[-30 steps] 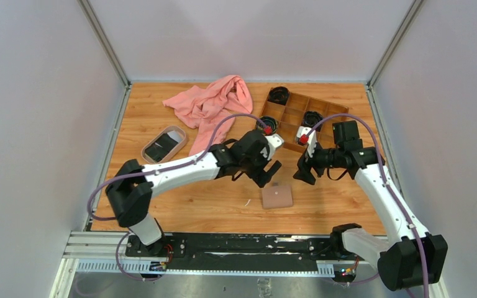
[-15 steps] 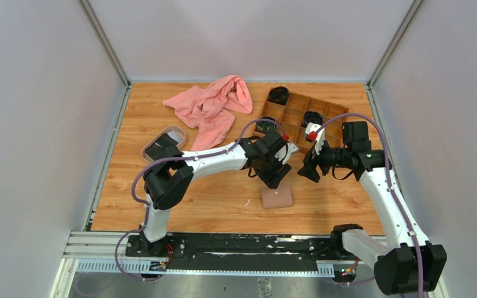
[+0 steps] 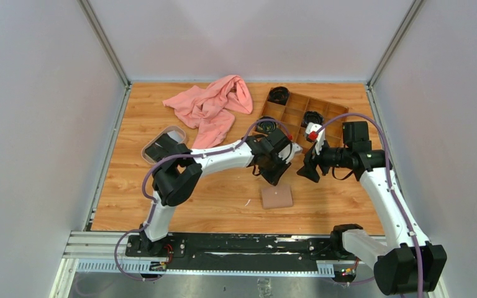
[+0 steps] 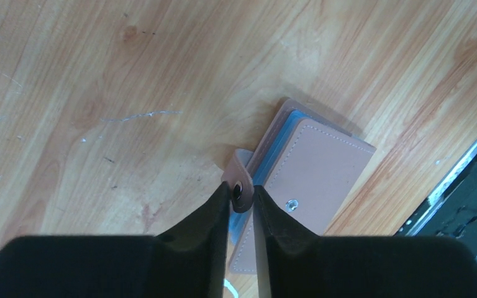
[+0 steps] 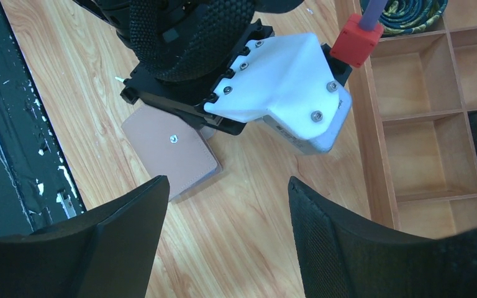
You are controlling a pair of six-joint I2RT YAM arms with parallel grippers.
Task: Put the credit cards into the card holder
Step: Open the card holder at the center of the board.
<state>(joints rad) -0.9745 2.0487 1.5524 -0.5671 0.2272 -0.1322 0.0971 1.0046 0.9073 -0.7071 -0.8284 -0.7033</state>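
From high behind the near edge, we look down on the whole table (image 3: 130, 205). Our left wrist camera hangs close over the wallet (image 4: 317, 174); our right wrist camera, farther off, shares it obliquely.

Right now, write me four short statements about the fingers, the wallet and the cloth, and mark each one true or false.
1. The left fingers pinch the wallet by its snap strap. True.
2. The right fingers hold a card. False: they stand wide apart with nothing between them.
3. The wallet sits inside the wooden box. False: it lies on the bare table, nearer the arms' bases than the box.
4. The pink cloth lies at the far side of the table, to the left of the wooden box. True.
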